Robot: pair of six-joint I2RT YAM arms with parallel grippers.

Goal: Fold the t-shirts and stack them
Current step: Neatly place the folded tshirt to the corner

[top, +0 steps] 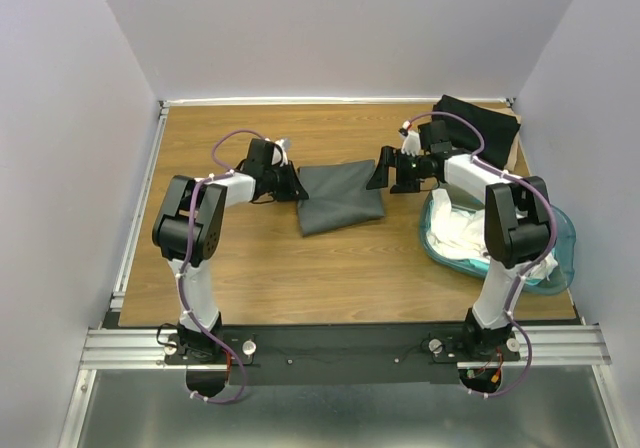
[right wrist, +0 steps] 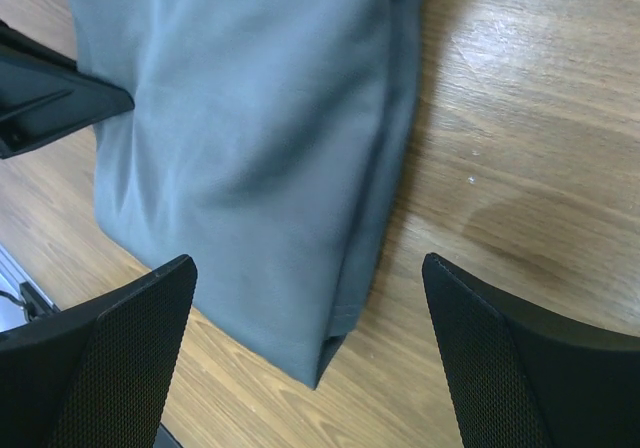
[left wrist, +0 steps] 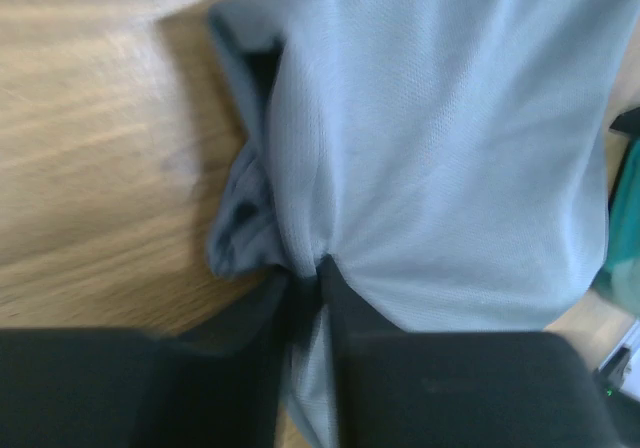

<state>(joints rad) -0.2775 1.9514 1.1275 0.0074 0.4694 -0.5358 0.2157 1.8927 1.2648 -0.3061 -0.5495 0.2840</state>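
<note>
Grey cloth at the left gripper: the left gripper (left wrist: pixel 305 280) is clenched on a bunched fold at the edge of the dark grey t-shirt (top: pixel 340 198).
Right gripper: the right gripper (right wrist: pixel 308 266) is spread wide with nothing in it, hovering over the shirt's opposite edge.
Dark grey t-shirt: folded on the wooden table (top: pixel 300 278), between the two arms.
Risk, one-sided pull: with only one edge pinched, I'd expect a drag to skew or open the fold.
Risk, layers: the pinch may hold only some of the layers, and the rest would slide.
Black t-shirt (top: pixel 480 123): far right corner, well apart, partly behind the arm.
White t-shirts (top: pixel 455 233): heaped in the teal tub (top: pixel 560 238); the arm covers part, so no count.
Hard to make out: how many layers are caught; the left wrist view is blurred.
</note>
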